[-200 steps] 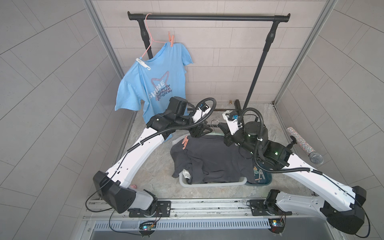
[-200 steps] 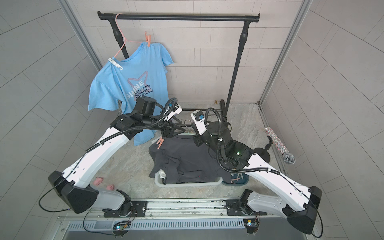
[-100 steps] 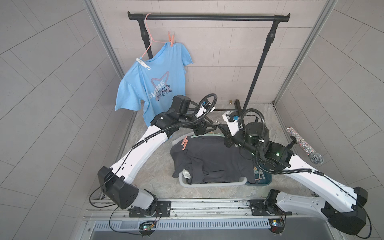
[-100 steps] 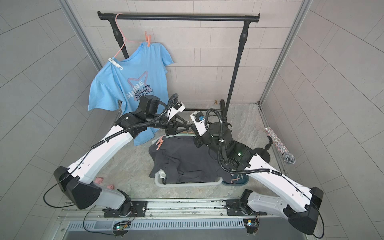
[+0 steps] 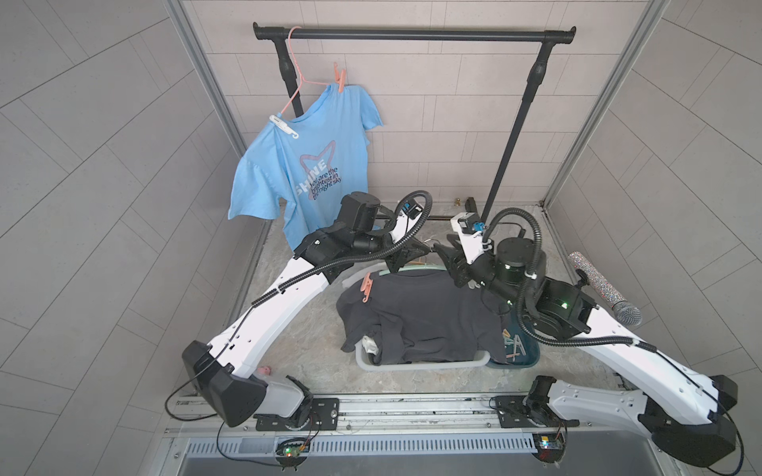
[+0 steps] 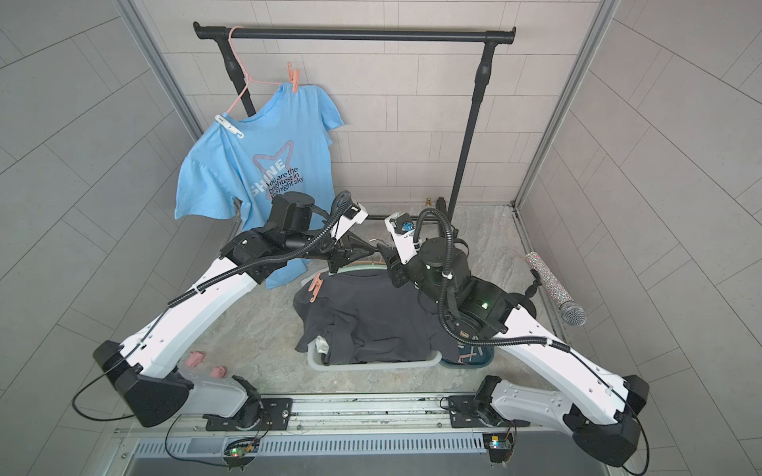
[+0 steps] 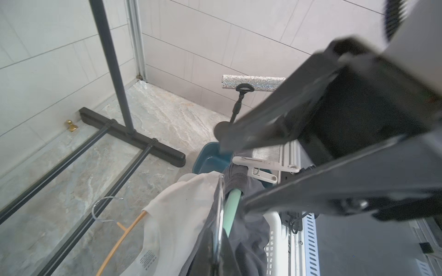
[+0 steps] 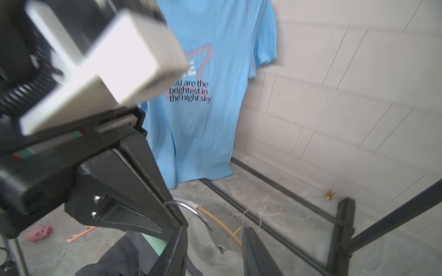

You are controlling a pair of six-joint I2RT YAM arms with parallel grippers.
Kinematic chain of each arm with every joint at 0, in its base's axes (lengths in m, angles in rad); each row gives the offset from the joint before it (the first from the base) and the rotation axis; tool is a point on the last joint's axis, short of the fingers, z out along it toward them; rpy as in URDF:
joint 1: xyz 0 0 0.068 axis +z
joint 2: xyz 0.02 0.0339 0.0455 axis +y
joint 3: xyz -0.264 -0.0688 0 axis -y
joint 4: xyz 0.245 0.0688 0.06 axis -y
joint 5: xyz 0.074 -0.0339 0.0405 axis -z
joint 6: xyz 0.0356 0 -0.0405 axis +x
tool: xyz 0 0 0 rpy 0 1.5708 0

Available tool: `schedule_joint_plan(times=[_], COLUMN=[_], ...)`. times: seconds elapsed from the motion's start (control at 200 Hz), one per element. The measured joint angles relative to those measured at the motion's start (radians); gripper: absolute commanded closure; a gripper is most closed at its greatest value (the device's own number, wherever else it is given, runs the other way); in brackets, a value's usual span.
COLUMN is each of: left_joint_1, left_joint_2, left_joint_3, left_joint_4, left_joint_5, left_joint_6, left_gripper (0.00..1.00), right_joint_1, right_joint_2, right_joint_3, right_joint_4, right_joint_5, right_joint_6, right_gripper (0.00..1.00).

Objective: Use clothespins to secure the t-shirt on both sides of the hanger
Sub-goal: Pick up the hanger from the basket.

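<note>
Your left tool (image 8: 178, 218) is clamped tight on the silver hook (image 8: 191, 208) of the mint hanger (image 7: 231, 210), which sits inside the dark t-shirt (image 5: 420, 317). In both top views your right tool (image 8: 214, 229) faces it from 3 o'clock, nearly tip to tip, with its jaws parted and nothing between them.

At 8 o'clock from your left tool, a coral clothespin (image 5: 365, 287) sits on the dark t-shirt's shoulder edge. That shirt drapes over a white basket (image 5: 420, 364). At 4 o'clock, partly under your right arm, a teal tub (image 5: 530, 362) holds more clothespins (image 5: 513, 349).

At 11 o'clock a blue t-shirt (image 5: 313, 165) hangs from the rail (image 5: 412, 35). It carries a white clothespin (image 5: 283, 127) on one shoulder and a second coral clothespin (image 5: 340, 80) on the other.
</note>
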Motion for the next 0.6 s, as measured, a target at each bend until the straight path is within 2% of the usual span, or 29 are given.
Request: schedule_joint_plan(times=[0.235,0.455,0.6], left_joint_1=[-0.015,-0.019,-0.019], left_joint_2=[-0.124,-0.116,-0.102], left_joint_3=[0.047,0.337,0.512], left_joint_4=[-0.040,-0.176,-0.255], left_joint_5=[-0.126,-0.236,-0.312], left_joint_6=[-0.108,-0.209,-0.226], left_gripper=[1.00,1.00,1.00], right_joint_1=[0.001,0.002,0.002], right_joint_2=[-0.151,-0.224,-0.243], right_joint_3=[0.166,0.298,0.296], right_joint_4=[-0.020,-0.053,-0.058], right_joint_5=[0.002,0.032,-0.005], right_joint_6=[0.069,0.068,0.087], right_gripper=[0.38,0.38,0.38])
